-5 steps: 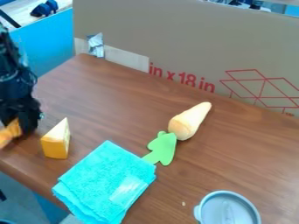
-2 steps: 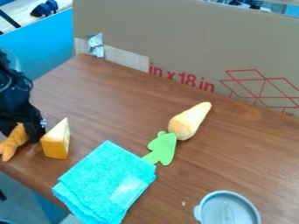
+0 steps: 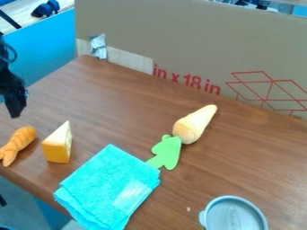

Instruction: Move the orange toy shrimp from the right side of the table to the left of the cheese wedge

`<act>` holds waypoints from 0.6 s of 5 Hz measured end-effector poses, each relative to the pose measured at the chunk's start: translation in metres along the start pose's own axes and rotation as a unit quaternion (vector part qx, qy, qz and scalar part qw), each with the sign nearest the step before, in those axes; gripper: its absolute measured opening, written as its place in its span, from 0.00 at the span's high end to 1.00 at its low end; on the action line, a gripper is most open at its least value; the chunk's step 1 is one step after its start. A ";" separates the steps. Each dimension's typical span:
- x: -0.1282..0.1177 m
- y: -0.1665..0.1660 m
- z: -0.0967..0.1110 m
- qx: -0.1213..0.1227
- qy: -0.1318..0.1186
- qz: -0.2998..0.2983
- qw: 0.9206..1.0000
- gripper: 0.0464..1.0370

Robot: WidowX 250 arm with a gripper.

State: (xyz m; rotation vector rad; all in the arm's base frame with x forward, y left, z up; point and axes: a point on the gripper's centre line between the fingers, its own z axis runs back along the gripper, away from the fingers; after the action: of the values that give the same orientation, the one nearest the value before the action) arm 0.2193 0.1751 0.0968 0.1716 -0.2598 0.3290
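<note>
At the left edge, the black gripper point(image 3: 15, 105) hangs above the table, just up from an orange croissant-like toy point(image 3: 18, 143) and apart from it. That toy lies at the table's left edge. To its right a yellow cheese wedge point(image 3: 57, 146) stands on the wood. A folded turquoise cloth point(image 3: 111, 186) lies at the front. Its right corner meets the stem of a green leaf-shaped piece point(image 3: 166, 152), which lies against the wide end of a pale yellow cone-shaped toy point(image 3: 195, 124).
A grey round lid or bowl point(image 3: 234, 215) sits at the lower right. The brown table point(image 3: 252, 152) is bounded at the back by a tall cardboard wall point(image 3: 180, 36) and at the left by a blue panel point(image 3: 45, 54).
The gripper has let go of the orange toy and moved up and away. That toy first moved slightly right and down, and now rests on the table.
</note>
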 end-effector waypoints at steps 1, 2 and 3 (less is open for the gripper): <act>0.002 -0.017 0.016 0.021 0.015 -0.037 0.999 0.04; 0.025 -0.070 0.030 -0.042 -0.003 -0.088 0.995 0.04; 0.046 -0.131 0.039 -0.075 -0.021 -0.171 0.982 0.04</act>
State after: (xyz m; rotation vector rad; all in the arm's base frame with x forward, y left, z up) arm 0.2968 0.0587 0.1305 0.0717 -0.2906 -0.0362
